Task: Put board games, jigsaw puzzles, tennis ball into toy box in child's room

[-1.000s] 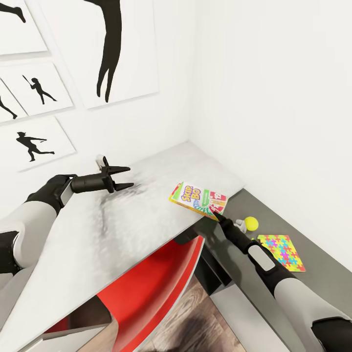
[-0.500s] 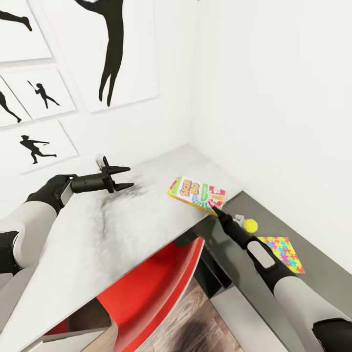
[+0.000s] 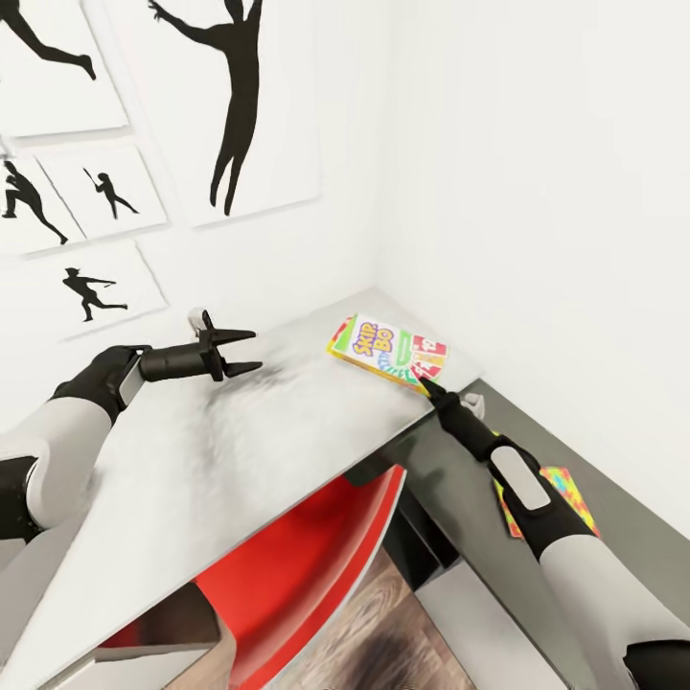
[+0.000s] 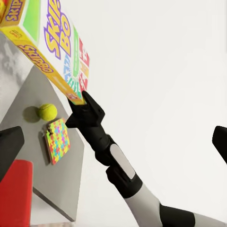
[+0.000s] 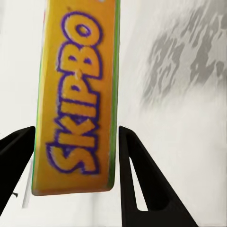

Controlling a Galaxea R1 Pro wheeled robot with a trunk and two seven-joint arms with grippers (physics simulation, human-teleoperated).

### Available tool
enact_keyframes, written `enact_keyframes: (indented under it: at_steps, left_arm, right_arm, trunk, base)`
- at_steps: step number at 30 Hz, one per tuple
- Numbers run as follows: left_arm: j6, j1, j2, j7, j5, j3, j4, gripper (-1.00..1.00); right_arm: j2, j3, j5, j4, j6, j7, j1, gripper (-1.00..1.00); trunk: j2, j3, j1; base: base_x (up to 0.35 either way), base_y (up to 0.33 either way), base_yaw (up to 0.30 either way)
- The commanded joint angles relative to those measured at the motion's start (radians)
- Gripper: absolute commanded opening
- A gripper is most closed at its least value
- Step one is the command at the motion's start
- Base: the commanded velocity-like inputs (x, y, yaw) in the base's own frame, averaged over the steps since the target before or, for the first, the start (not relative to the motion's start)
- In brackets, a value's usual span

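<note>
The yellow-orange "SKIP BO" board game (image 3: 388, 350) is over the far right corner of the pale grey table (image 3: 240, 450). My right gripper (image 3: 422, 381) is shut on its near edge. In the right wrist view the box's orange side (image 5: 75, 104) sits tight between both fingers (image 5: 137, 175). My left gripper (image 3: 240, 351) hovers open over the tabletop, to the left of the box. The tennis ball (image 4: 47, 111) and a jigsaw puzzle (image 4: 57, 139) lie on the lower dark grey wing (image 3: 460, 498). In the head view my right arm covers part of the puzzle (image 3: 567, 484).
White walls meet in a corner just behind the box, and black sports-silhouette pictures (image 3: 235, 96) hang on the left wall. A red chair (image 3: 316, 537) is tucked under the table's front edge, over the wood floor (image 3: 402, 632).
The head camera has shifted. My right gripper has carried the Skip Bo box from the table's right edge further in toward the wall corner. The left gripper has held still.
</note>
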Motion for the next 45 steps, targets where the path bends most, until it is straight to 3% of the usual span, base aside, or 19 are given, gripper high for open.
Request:
enact_keyframes:
  at_steps: [1,34,39,45]
  left_arm:
    - [0.011,0.0,0.0,-0.004,-0.002,0.001,0.0,1.0]
    - [0.01,0.003,-0.007,-0.004,-0.005,0.003,-0.036,1.0]
    - [0.011,0.003,0.006,-0.004,-0.008,0.001,-0.083,1.0]
    - [0.011,0.003,0.054,-0.004,-0.006,0.002,-0.098,1.0]
  right_arm:
    - [-0.001,0.002,-0.009,-0.001,0.004,-0.002,-0.001,-1.0]
    - [-0.003,-0.004,-0.008,-0.002,0.006,-0.003,0.001,-1.0]
    - [-0.001,-0.005,-0.009,-0.003,0.011,-0.004,0.001,-1.0]
    - [0.0,-0.006,-0.009,-0.003,0.012,-0.005,0.001,-1.0]
  trunk:
    - [-0.002,0.0,0.0]
    - [-0.002,0.055,0.0]
    - [-0.002,0.063,0.0]
    - [-0.002,0.073,0.0]
  base:
    - [-0.21,0.095,0.067]
    - [-0.083,0.02,0.029]
    - [0.0,0.0,0.033]
    - [0.0,0.0,0.06]
